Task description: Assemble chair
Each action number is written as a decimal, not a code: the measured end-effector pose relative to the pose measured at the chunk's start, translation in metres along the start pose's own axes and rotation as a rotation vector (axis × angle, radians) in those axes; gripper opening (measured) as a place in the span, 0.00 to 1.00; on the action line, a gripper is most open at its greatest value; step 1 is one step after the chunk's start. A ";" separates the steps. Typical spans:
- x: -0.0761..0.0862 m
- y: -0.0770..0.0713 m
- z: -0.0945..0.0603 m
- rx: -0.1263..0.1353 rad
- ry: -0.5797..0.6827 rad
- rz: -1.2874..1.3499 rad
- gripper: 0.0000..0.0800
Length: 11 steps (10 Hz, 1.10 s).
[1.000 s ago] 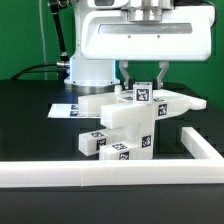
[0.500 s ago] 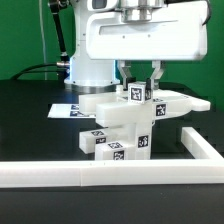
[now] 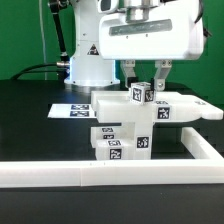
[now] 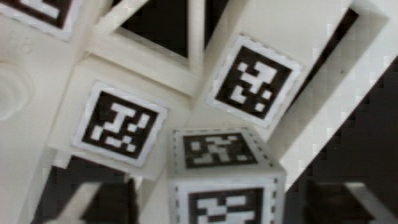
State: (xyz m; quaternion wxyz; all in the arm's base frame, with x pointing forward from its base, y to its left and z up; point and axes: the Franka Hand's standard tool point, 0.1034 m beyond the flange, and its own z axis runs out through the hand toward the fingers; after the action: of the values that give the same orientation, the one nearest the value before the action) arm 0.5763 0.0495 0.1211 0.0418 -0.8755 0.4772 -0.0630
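The partly built chair (image 3: 122, 130) stands on the black tabletop (image 3: 30, 125), between the marker board (image 3: 68, 110) and the white border rail (image 3: 60, 176); the gripper (image 3: 144, 80) hangs directly above its top tagged cube (image 3: 140, 95), jaws spread wider than the cube, gripping nothing

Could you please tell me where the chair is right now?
In the exterior view, the chair stands directly under the gripper, behind the white border rail, with the marker board toward the exterior view's left.
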 end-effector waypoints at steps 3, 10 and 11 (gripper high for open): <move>0.000 -0.002 -0.001 0.004 0.006 -0.207 0.80; 0.000 -0.003 -0.001 -0.006 0.021 -0.798 0.81; 0.002 -0.001 0.000 -0.016 0.024 -0.970 0.81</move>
State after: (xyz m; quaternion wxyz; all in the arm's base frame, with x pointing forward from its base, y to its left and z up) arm 0.5783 0.0487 0.1219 -0.0045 -0.9965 0.0149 -0.0816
